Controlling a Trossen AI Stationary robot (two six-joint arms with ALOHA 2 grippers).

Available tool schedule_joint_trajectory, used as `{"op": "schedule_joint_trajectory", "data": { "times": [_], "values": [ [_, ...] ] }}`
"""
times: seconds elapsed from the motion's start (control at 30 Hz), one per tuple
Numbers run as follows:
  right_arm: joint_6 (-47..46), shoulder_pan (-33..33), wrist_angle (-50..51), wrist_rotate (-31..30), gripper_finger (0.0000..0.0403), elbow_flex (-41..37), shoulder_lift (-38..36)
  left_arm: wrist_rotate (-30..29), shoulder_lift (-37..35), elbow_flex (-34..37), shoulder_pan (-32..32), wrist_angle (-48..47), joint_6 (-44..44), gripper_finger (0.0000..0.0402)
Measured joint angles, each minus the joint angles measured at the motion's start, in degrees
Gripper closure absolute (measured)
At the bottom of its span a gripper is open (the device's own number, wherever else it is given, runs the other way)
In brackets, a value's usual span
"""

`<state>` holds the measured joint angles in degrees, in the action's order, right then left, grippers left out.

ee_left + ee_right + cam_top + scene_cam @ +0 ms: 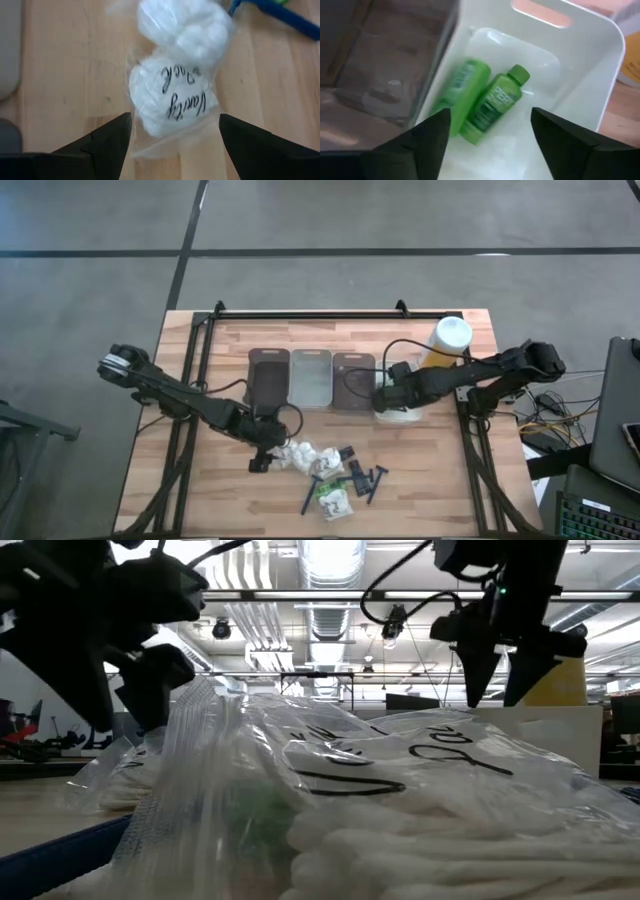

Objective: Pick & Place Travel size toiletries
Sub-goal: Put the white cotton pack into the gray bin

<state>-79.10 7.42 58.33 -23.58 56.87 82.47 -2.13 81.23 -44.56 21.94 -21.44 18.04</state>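
Two white wrinkly packets (301, 455) lie on the wood. The one marked with handwriting (170, 102) sits between the open fingers of my left gripper (175, 137), which points down at it (262, 459) without touching. Dark blue razors (352, 471) and a packet with green inside (335, 499) lie to the right of the white packets, toward the near edge. My right gripper (490, 135) hangs open over a white bin (590, 65) holding two small green tubes (492, 105). In the low view its fingers (478, 668) point down.
Three rectangular trays (311, 378) stand side by side at mid-table, just beyond the left gripper. A tall yellow bottle with a white cap (447, 340) stands behind the white bin (402, 416). A black frame (330, 314) runs along the far edge and both sides.
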Motion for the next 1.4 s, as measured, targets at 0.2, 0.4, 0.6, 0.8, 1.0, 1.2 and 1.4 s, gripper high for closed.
{"op": "schedule_joint_trajectory", "data": {
  "times": [0.2, 0.4, 0.6, 0.8, 1.0, 1.2, 1.4],
  "values": [
    [2.36, 4.28, 1.0, 0.02, 0.0088, 5.38, -0.16, 0.05, 0.0, 2.13, 0.01, 3.38, -0.02, 0.0096],
    [-4.22, 10.74, 1.37, -0.41, 0.0074, 10.16, 0.06, -0.15, 0.04, 6.09, -0.35, 10.71, 2.96, 0.0096],
    [-11.92, 15.75, 1.23, -2.37, 0.0079, 10.56, 0.1, -1.46, 0.04, 7.56, -0.56, 7.36, 8.47, 0.0096],
    [-15.75, 17.23, 1.36, -2.4, 0.0087, 8.97, 0.14, -1.41, -1.23, 6.32, -0.56, 5.05, 11.68, 0.0096],
    [-15.5, 17.16, 1.22, -2.61, 0.0088, 8.71, 0.14, 6.44, 0.48, 8.12, -0.97, 11.63, 11.45, 0.0096],
    [-14.96, 17.16, 1.17, -2.71, 0.0077, 8.42, 0.14, 9.65, 1.48, 8.39, -1.65, 12.85, 10.99, 0.0105],
    [-13.91, 17.16, 0.98, -2.67, 0.0077, 7.47, 0.14, 11.32, 1.67, 8.37, -1.76, 14.7, 10.48, 0.0156]
  ]
}}
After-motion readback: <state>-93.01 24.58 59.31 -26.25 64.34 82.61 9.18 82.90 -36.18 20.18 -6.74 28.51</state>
